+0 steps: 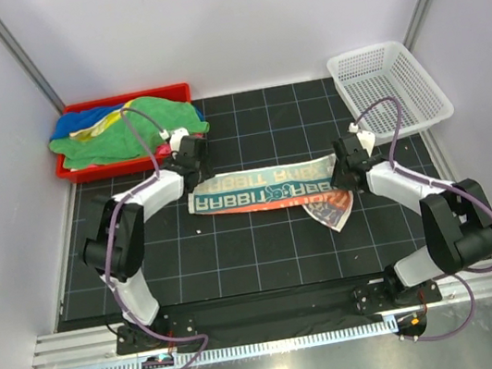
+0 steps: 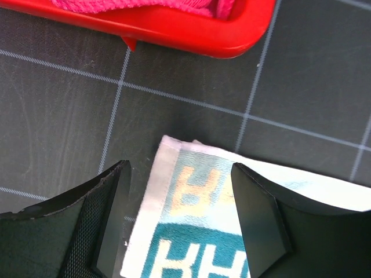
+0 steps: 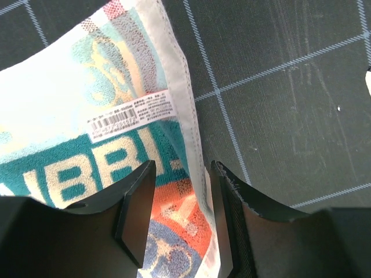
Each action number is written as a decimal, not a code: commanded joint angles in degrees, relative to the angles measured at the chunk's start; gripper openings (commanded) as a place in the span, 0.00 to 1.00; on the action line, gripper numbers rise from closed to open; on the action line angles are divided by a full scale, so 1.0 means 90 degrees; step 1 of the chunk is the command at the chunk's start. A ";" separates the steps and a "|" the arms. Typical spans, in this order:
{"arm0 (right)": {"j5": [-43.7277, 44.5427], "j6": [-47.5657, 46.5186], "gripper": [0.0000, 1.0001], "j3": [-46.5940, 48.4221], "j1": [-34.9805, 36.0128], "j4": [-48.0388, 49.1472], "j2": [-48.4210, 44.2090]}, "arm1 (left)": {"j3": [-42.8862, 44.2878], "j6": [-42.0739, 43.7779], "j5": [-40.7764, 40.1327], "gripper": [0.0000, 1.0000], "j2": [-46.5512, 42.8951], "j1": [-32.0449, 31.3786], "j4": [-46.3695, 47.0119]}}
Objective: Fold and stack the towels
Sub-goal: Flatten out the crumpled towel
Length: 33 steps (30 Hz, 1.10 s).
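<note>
the printed towel lies as a long strip mid-bench, seemingly partway folded. the left pincer stands apart over its left corner, and the right pincer stands apart astride the right hem. the next move probably calls for clamping an end and folding crosswise.

On the cream printed towel I can make out white block letters "BBI" in its teal band at the lower left of the right wrist view, while the white barcode sticker just above them carries print too small for me to read.
</note>
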 commanded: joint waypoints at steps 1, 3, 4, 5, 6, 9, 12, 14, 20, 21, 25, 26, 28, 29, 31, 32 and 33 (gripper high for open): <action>-0.0124 -0.0153 0.50 0.0322 -0.0132 0.0237 0.0141 | 0.0079 0.0289 -0.0045 0.73 -0.0018 0.0108 0.0238; -0.0153 -0.0173 0.50 0.0430 -0.0161 0.0286 0.0191 | 0.0031 0.0377 -0.0026 0.72 0.0030 0.0196 0.0306; -0.0173 -0.0173 0.50 0.0469 -0.0171 0.0295 0.0288 | 0.0011 0.0416 0.0090 0.72 0.0089 0.0235 0.0413; -0.0154 -0.0183 0.50 0.0566 -0.0190 0.0296 0.0318 | -0.0018 0.0455 0.0139 0.70 0.0118 0.0274 0.0472; -0.0134 -0.0183 0.50 0.0615 -0.0200 0.0305 0.0366 | -0.0067 0.0455 0.0217 0.68 0.0148 0.0352 0.0570; -0.0192 -0.0212 0.50 0.0830 -0.0278 0.0315 0.0562 | -0.0203 0.0436 0.0569 0.65 0.0197 0.0499 0.0823; -0.0310 -0.0232 0.50 0.1045 -0.0317 0.0334 0.0786 | -0.0253 0.0406 0.0794 0.62 0.0245 0.0558 0.0902; -0.0300 -0.0232 0.50 0.1191 -0.0327 0.0306 0.0913 | -0.0282 0.0406 0.0920 0.62 0.0265 0.0587 0.0990; -0.0193 -0.0261 0.50 0.1396 -0.0395 0.0295 0.1284 | -0.0321 0.0387 0.1068 0.59 0.0304 0.0597 0.1108; -0.0173 -0.0261 0.50 0.1397 -0.0405 0.0305 0.1343 | -0.0321 0.0387 0.1126 0.58 0.0314 0.0597 0.1127; -0.0134 -0.0203 0.52 0.1377 -0.0522 0.0335 0.1412 | -0.0350 0.0338 0.1214 0.56 0.0333 0.0597 0.1166; -0.0086 -0.0212 0.54 0.1358 -0.0542 0.0344 0.1402 | -0.0360 0.0338 0.1214 0.55 0.0333 0.0597 0.1166; -0.0007 -0.0203 0.56 0.1280 -0.0581 0.0393 0.1334 | -0.0370 0.0328 0.1224 0.54 0.0333 0.0606 0.1176; 0.0012 -0.0203 0.57 0.1241 -0.0600 0.0432 0.1295 | -0.0370 0.0328 0.1224 0.54 0.0333 0.0597 0.1176; -0.0036 -0.0183 0.57 0.1143 -0.0630 0.0588 0.1149 | -0.0370 0.0338 0.1224 0.51 0.0324 0.0607 0.1176; -0.0017 -0.0164 0.57 0.1114 -0.0640 0.0627 0.1119 | -0.0351 0.0338 0.1224 0.51 0.0324 0.0616 0.1176; -0.0017 -0.0154 0.58 0.1104 -0.0649 0.0676 0.1090 | -0.0360 0.0338 0.1224 0.50 0.0324 0.0616 0.1166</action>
